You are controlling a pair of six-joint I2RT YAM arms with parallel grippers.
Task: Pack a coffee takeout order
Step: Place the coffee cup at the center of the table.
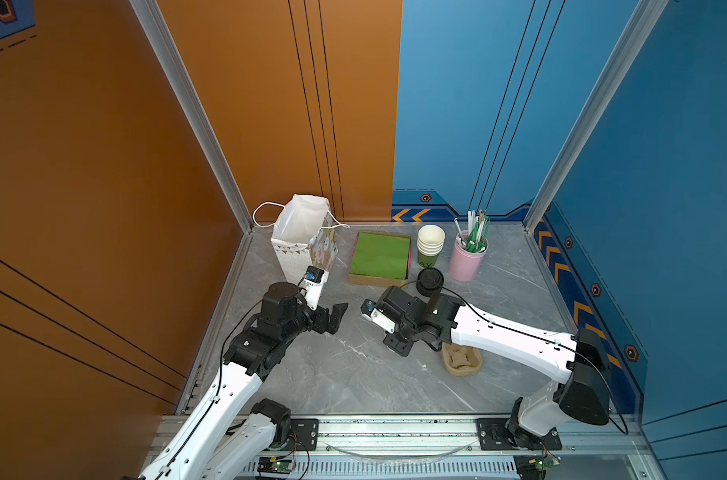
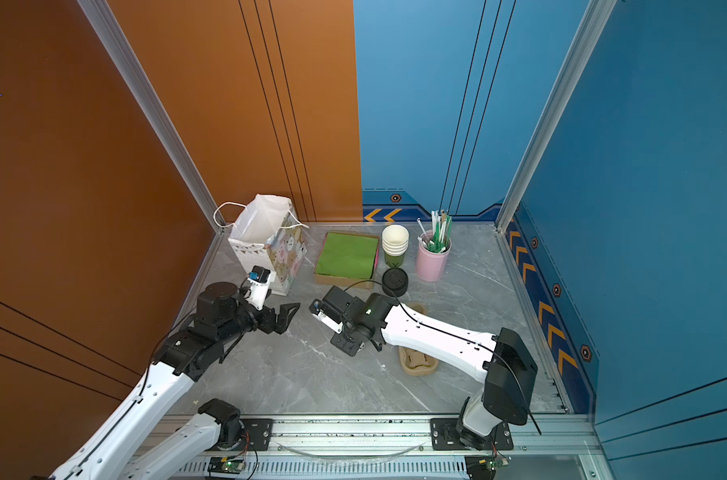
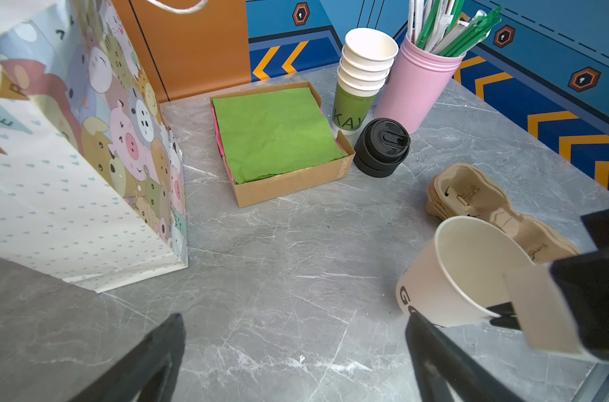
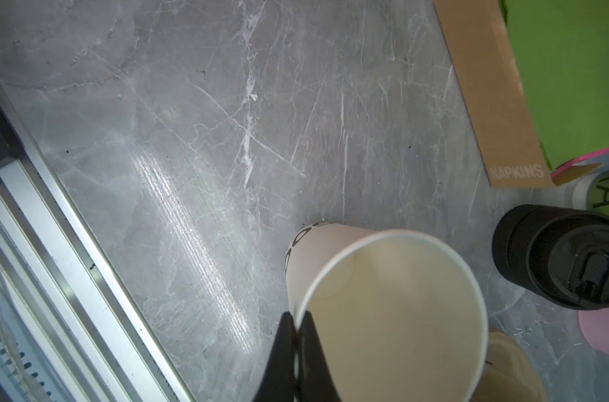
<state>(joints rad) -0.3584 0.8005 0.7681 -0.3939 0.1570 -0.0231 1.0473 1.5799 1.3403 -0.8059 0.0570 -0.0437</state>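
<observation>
A: Our right pincer (image 4: 298, 325) nips the paper cup (image 4: 393, 313) by its rim, tilted over the bench (image 4: 191, 139) near the carrier (image 3: 470, 195).
B: Thin hold; we may crush or drop it. Our left pincer (image 1: 332, 319) gapes wide, empty.

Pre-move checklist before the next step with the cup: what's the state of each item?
1. Right gripper shut on the paper cup rim: ok.
2. Cup inside empty, rim round: ok.
3. Left gripper open, holding nothing: ok.
4. Black lid uncovered, beside the napkin box: ok.
5. Gift bag upright, mouth open: ok.
6. Cup base clear of the table: cannot tell.
</observation>
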